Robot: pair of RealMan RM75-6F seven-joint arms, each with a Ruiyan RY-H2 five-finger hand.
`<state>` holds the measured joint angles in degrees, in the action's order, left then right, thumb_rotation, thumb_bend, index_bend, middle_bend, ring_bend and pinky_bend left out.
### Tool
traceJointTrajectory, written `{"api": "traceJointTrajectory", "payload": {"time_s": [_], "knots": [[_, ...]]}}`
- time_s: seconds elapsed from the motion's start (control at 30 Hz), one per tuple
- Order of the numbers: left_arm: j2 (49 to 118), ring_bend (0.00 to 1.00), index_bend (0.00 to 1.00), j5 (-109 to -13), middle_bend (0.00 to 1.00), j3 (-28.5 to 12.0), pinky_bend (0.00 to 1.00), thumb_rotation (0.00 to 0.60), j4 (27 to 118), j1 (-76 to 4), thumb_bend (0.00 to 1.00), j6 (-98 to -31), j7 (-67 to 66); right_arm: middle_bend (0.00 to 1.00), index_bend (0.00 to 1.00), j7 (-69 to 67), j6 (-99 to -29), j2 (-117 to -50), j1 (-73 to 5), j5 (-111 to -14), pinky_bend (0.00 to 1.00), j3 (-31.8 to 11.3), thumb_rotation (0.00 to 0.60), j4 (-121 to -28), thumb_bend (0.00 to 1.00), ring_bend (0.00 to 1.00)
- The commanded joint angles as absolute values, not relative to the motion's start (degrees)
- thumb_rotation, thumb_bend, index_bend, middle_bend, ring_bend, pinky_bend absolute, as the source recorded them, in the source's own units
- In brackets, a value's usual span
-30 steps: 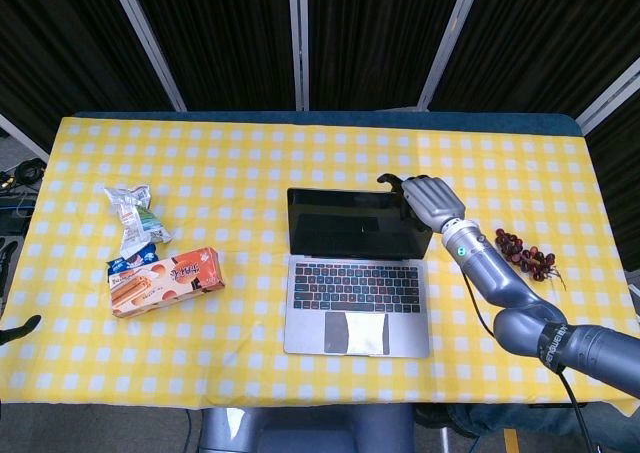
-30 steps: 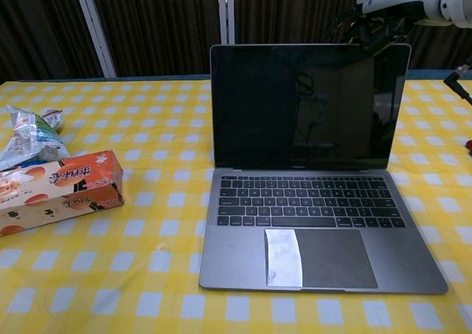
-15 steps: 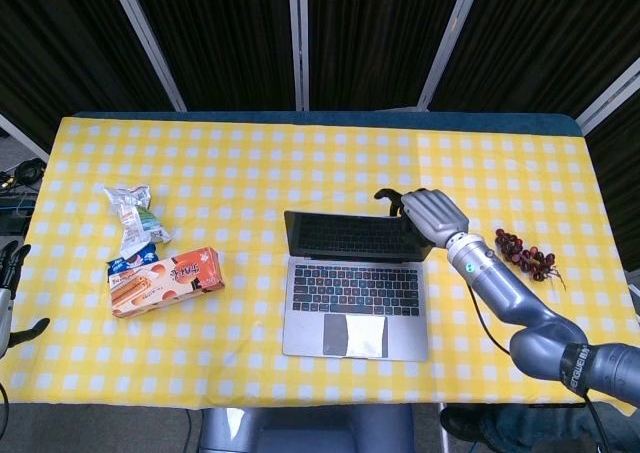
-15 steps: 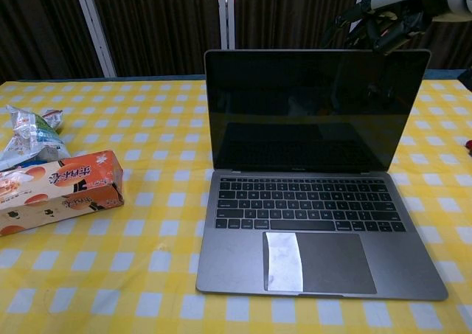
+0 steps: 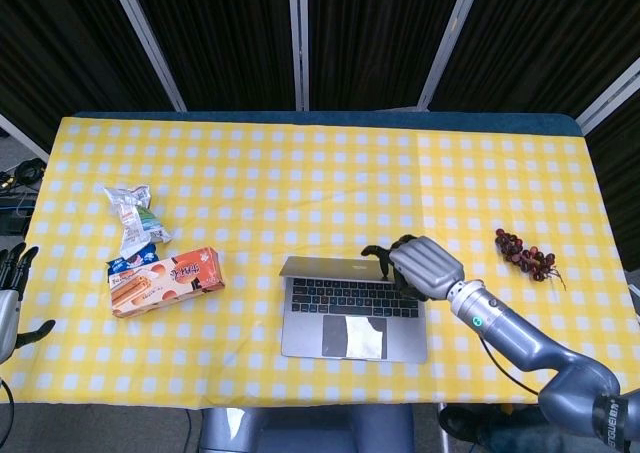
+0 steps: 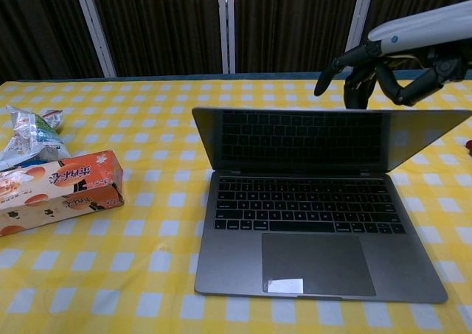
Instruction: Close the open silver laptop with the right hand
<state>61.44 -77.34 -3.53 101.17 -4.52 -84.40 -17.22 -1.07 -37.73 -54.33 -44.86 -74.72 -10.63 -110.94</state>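
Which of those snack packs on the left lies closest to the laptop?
The orange biscuit box; the crinkly silver bag and small blue pack lie farther left of the laptop.

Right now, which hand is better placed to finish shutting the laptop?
The right hand: its fingers rest on the half-lowered lid of the silver laptop. The left hand hangs off the table's left edge.

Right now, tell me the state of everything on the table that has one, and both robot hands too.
laptop: half open, lid tilted forward over the keyboard
right robot hand: fingers curled on the lid's top edge, pressing it
left robot hand: at the table's left edge, fingers apart, holding nothing
biscuit box: lying flat, closed
snack bag: crumpled, lying on the cloth
grapes: one bunch, lying apart from the laptop
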Motion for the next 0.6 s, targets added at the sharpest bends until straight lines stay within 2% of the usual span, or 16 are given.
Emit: {"api": "traceJointTrajectory", "payload": {"time_s": [0.03,0.6], "knots": [[61.49,0.0,0.0,-77.36,0.0,-3.5,0.0,0.6,101.18,-4.54,0.0,-84.4,-17.29,0.42,0.22,-1.54,-38.58,-53.78,-43.5,-79.11,0.27,-8.54,0.6,-112.9,1.0,0.36],[61.35,0.0,0.0,-78.08,0.0,-3.28,0.0,0.6,101.22,-4.7,0.0,-84.23,-16.96,0.35,0.16,12.85,-38.79,-62.06,-42.82,-89.62,0.25,-0.62,0.6,-108.15,1.0,0.31]]}}
